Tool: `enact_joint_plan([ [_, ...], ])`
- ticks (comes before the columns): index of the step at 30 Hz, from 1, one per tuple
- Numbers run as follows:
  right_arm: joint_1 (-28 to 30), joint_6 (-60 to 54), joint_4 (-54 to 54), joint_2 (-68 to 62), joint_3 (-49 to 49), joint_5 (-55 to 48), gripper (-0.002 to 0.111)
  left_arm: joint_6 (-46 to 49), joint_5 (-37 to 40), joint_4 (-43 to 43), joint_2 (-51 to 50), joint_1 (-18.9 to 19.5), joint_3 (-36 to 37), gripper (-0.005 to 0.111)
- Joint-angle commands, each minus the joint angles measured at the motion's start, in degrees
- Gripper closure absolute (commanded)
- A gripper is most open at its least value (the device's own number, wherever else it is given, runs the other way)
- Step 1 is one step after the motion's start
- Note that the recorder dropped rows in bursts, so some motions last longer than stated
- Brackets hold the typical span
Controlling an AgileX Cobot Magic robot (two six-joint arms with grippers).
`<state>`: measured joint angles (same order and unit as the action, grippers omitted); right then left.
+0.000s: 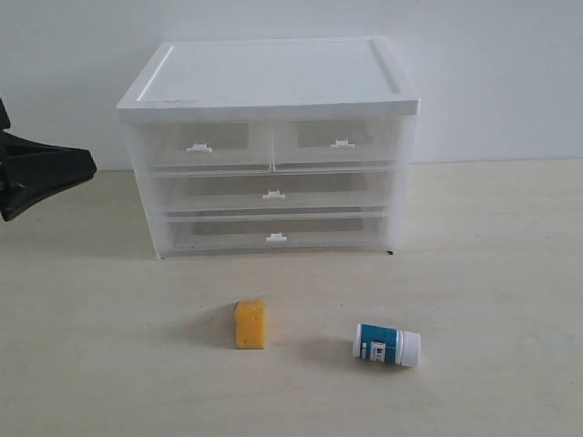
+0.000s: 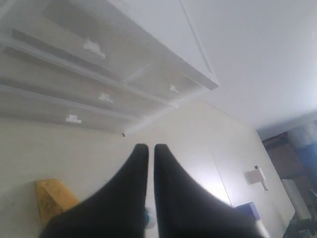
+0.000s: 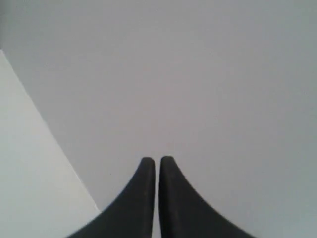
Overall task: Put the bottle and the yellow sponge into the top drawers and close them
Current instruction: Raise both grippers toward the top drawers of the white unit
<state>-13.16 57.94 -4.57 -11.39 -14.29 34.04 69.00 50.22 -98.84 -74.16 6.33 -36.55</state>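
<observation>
Exterior view: your sponge (image 1: 250,325) and bottle (image 1: 387,346) lie before the closed top drawers (image 1: 205,144); left gripper (image 2: 151,148) and right gripper (image 3: 157,161) are both closed, empty.

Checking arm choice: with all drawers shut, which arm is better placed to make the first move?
Left, probably. The left tool is beside the drawer unit, its camera facing the top drawers and yellow sponge; the right tool faces only blank wall.
</observation>
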Motion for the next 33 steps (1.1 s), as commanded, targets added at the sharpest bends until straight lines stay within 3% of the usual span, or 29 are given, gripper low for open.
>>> enact_joint_plan([
  [1, 0.0, 25.1, -26.3, -22.3, -13.6, -0.1, 0.108, 1.1, 2.4, -1.1, -1.7, -0.2, -1.6, 0.103],
  [3, 0.0, 31.9, -34.8, -38.9, -16.5, 7.5, 0.108, 1.2, 2.7, -1.1, -2.8, -0.2, -1.6, 0.103],
  [8, 0.0, 35.3, -33.5, -74.3, -18.3, 30.0, 0.108, 3.4, 2.7, -1.1, -5.4, -0.2, -5.3, 0.103],
  [12, 0.0, 35.9, -33.9, -89.2, -23.4, 35.2, 0.107, 5.7, 1.6, -1.1, -8.9, -2.5, -8.9, 0.103],
  [13, 0.0, 35.8, -34.6, -93.3, -25.6, 35.9, 0.102, 5.7, 0.4, -1.1, -10.8, -4.2, -10.4, 0.103],
  [19, 0.0, 36.2, -33.5, -99.6, -30.4, 35.9, 0.068, 7.6, -5.1, -1.1, -19.3, -8.6, -16.7, 0.103],
  [33, 0.0, 34.5, -36.1, -99.0, -30.3, 35.9, 0.068, 1.2, -4.5, -1.1, -26.3, -8.8, -24.1, 0.103],
])
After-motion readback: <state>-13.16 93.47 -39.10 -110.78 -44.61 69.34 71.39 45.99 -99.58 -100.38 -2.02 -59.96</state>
